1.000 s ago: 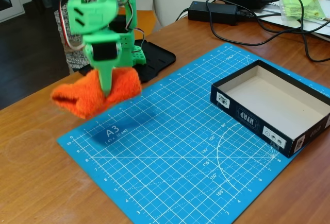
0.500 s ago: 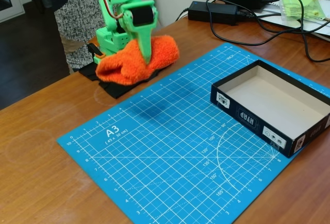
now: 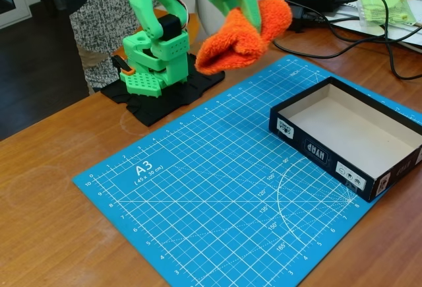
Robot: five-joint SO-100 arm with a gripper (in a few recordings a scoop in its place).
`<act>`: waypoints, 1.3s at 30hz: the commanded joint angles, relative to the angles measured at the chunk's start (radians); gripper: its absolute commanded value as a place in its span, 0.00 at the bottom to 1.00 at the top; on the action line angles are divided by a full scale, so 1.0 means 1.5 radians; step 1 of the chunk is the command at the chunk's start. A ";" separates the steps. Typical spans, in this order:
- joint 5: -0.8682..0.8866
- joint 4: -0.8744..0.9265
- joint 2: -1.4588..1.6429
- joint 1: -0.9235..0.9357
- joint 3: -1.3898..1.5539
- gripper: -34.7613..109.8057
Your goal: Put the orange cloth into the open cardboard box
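In the fixed view the bright orange cloth (image 3: 241, 36) hangs in the air above the far edge of the blue cutting mat, pinched in the middle by my green gripper (image 3: 252, 18), which is shut on it. The cloth droops on both sides of the fingers. The open cardboard box (image 3: 310, 150), black outside and beige inside, rests on the mat's right side, to the right of and nearer than the cloth. Nothing lies inside it.
The arm's green base (image 3: 155, 63) stands on a black plate at the back left. Black power adapters (image 3: 273, 15) and cables lie behind the box, with a pale green packet (image 3: 389, 3) at the far right. A person stands behind the table's left corner.
The gripper has swung right and up with the orange cloth, from over the mat's left corner, past the base, to above the mat's far edge, closer to the box.
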 commanded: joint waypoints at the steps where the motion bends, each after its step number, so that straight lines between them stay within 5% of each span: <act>1: 0.021 0.019 -0.100 -0.026 -0.118 0.24; 14: 0.069 0.009 -0.506 -0.152 -0.407 0.24; 19: 0.052 0.154 -0.842 -0.192 -0.863 0.24; 21: 0.055 0.152 -0.879 -0.195 -0.905 0.24; 34: 0.041 0.151 -0.856 -0.188 -0.911 0.24; 39: 0.017 0.151 -0.819 -0.169 -0.874 0.46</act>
